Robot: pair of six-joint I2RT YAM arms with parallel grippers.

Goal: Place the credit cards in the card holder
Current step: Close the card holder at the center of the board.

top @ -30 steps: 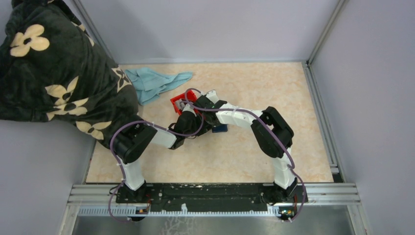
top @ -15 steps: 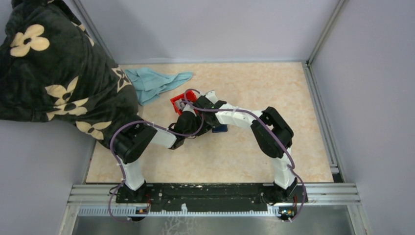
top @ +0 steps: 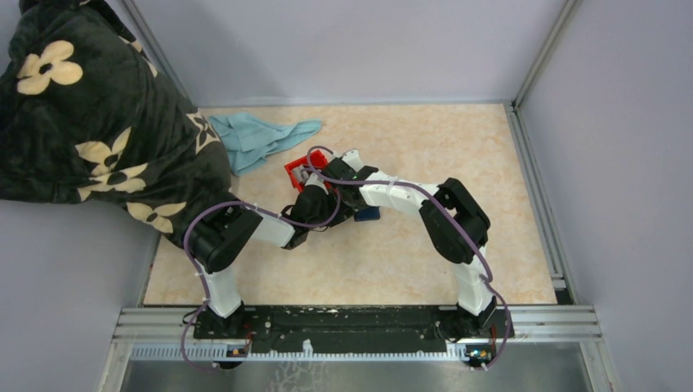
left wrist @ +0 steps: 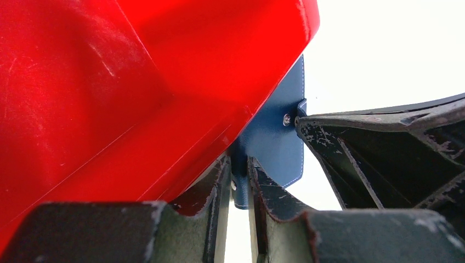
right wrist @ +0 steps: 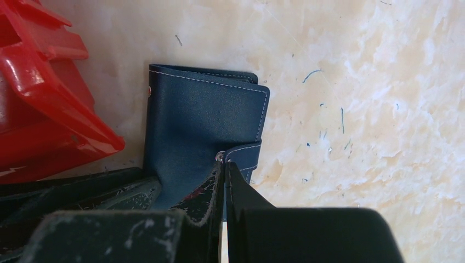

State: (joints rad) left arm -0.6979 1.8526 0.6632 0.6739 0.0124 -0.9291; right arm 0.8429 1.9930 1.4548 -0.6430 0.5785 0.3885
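Nothing can be read anywhere: the card holder (right wrist: 203,126), the red bin (left wrist: 137,82) and the bench (top: 409,253) carry no legible writing.

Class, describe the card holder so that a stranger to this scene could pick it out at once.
On the beige marbled table, find the red bin near the middle. The card holder sits beside it: a small folded navy wallet with pale stitching and a snap tab, far darker than the light blue cloth farther back.
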